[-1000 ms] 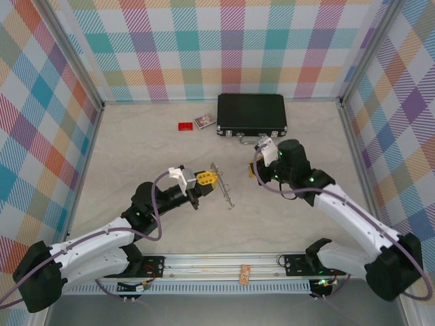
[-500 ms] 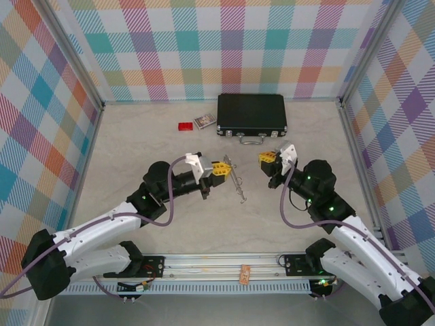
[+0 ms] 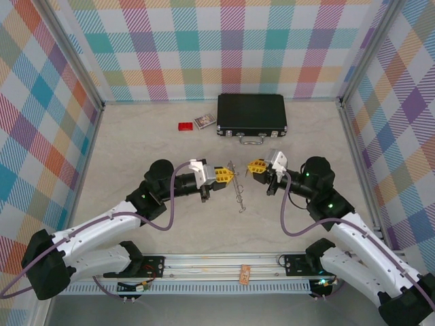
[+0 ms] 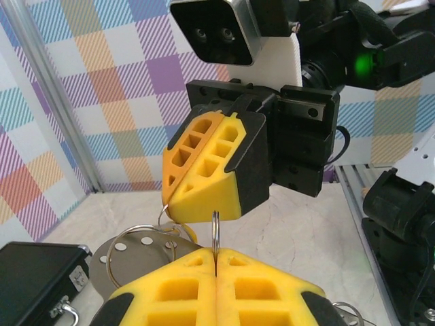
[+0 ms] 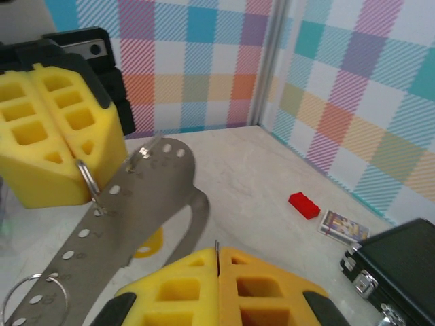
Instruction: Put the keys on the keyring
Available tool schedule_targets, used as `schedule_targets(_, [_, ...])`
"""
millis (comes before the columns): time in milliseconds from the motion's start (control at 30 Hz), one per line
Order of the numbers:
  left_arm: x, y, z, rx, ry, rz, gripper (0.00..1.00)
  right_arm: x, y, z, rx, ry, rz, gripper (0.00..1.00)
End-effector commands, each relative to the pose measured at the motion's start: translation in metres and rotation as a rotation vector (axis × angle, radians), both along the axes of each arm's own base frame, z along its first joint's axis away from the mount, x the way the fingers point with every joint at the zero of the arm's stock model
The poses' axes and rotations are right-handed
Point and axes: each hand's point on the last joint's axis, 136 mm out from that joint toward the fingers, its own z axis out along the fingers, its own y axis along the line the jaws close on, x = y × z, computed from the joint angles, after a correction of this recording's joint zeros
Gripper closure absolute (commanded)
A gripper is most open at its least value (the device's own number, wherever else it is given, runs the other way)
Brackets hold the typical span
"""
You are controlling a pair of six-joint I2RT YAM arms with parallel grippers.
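Observation:
My left gripper (image 3: pixel 223 174) is shut on the keyring (image 4: pixel 215 234), a thin metal ring seen edge-on between the yellow pads. A grey perforated metal strip (image 5: pixel 129 217) with more rings hangs from the keyring (image 3: pixel 234 183). A yellow-orange key head (image 5: pixel 146 246) peeks out behind the strip. My right gripper (image 3: pixel 257 166) faces the left one a short gap away, shut. A thin sliver of metal (image 5: pixel 217 248) pokes from the seam of its pads and looks like a thin metal ring edge-on. In the left wrist view the right gripper (image 4: pixel 207 207) hovers just above the held ring.
A black case (image 3: pixel 251 113) with a silver handle lies at the back. A small red block (image 3: pixel 185 126) and a little card (image 3: pixel 204 121) sit left of it. Plaid walls close in the table on three sides; the arm rail (image 3: pixel 224 261) runs along the near edge.
The left gripper carried the ring and strip to the right and slightly back. The right gripper rose and turned, so both grippers now meet nose to nose.

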Motion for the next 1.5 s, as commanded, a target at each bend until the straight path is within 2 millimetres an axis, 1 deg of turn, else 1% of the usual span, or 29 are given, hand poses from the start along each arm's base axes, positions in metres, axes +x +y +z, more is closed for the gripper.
schedule_targets(0, [-0.002, 0.004, 0.005, -0.017, -0.081, -0.004, 1.0, -0.014, 0.004, 0.026, 0.0, -0.106, 0.083, 1.0])
schedule_targets(100, [0.0, 0.003, -0.002, -0.014, -0.109, 0.007, 1.0, -0.017, 0.004, 0.03, -0.015, -0.145, 0.095, 1.0])
schedule_targets(200, [0.004, 0.001, -0.008, 0.006, -0.118, 0.018, 1.0, -0.02, 0.005, 0.029, -0.046, -0.161, 0.119, 1.0])
schedule_targets(433, [0.009, 0.001, -0.015, -0.011, -0.134, 0.042, 1.0, -0.03, 0.007, 0.017, -0.107, -0.162, 0.185, 1.0])
schedule_targets(567, [0.006, 0.003, -0.018, -0.029, -0.15, 0.04, 1.0, -0.039, 0.01, 0.012, -0.12, -0.166, 0.244, 1.0])
schedule_targets(767, [0.006, 0.002, -0.026, -0.026, -0.165, 0.031, 1.0, -0.044, 0.014, 0.002, -0.15, -0.164, 0.282, 1.0])
schedule_targets(900, [0.008, 0.0, -0.031, -0.015, -0.174, 0.033, 1.0, -0.043, 0.017, -0.006, -0.188, -0.185, 0.284, 1.0])
schedule_targets(1100, [0.008, -0.001, -0.038, -0.001, -0.172, 0.029, 1.0, -0.042, 0.017, -0.016, -0.243, -0.214, 0.271, 1.0])
schedule_targets(1367, [0.007, -0.002, -0.039, 0.012, -0.129, 0.017, 1.0, -0.04, 0.016, -0.014, -0.236, -0.243, 0.246, 1.0])
schedule_targets(1467, [0.004, -0.003, -0.039, 0.007, -0.134, 0.01, 1.0, -0.035, 0.013, -0.014, -0.238, -0.25, 0.209, 1.0])
